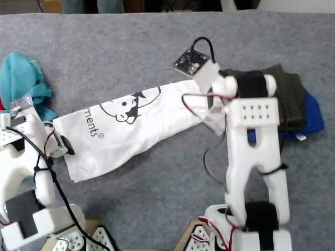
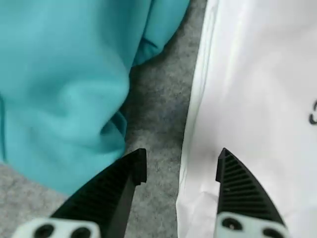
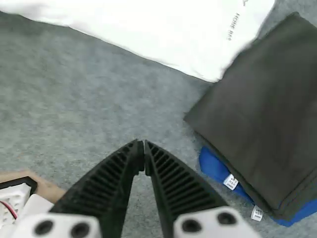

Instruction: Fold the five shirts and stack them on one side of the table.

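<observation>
On the left of the grey table we see a teal shirt in a bunch. Our left gripper is just beside it with its fingers spread wide. One finger is over the table and the other is over the edge of the white shirt. That white shirt lies long and flat across the middle, with a black drawing on it. Near its right end our right gripper hangs over bare table with its fingers pressed together, pinching nothing. Just beside it, on the right, a dark shirt lies folded on top of a blue shirt.
</observation>
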### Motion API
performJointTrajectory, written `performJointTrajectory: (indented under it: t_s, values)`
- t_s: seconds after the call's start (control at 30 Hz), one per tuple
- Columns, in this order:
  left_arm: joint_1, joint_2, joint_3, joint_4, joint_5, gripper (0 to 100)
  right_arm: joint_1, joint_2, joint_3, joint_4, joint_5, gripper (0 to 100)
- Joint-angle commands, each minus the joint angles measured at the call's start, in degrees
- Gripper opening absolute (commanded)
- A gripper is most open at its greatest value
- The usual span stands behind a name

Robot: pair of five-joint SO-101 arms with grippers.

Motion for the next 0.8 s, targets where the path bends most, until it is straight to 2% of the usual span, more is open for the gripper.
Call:
performJointTrajectory:
  t_s: [0.0,0.17,0.43,0.77]
  values:
    - [-0.4,4.13,-0.31,-3.6,4.75,25,-4.04,-3.91,1.01,-0.62,-1.93,1.5]
    - [-0.75,14.24,-6.55,-0.62,5.98,22,-8.35,-4.09,1.01,-0.7,-5.71,1.5]
    - [-0.4,23.74,-14.73,5.27,5.89,3,-10.37,-4.26,0.92,-0.44,-7.91,1.5]
    - [2.68,21.45,-14.81,5.54,5.89,3,-10.2,-4.35,-4.62,3.34,-9.05,1.5]
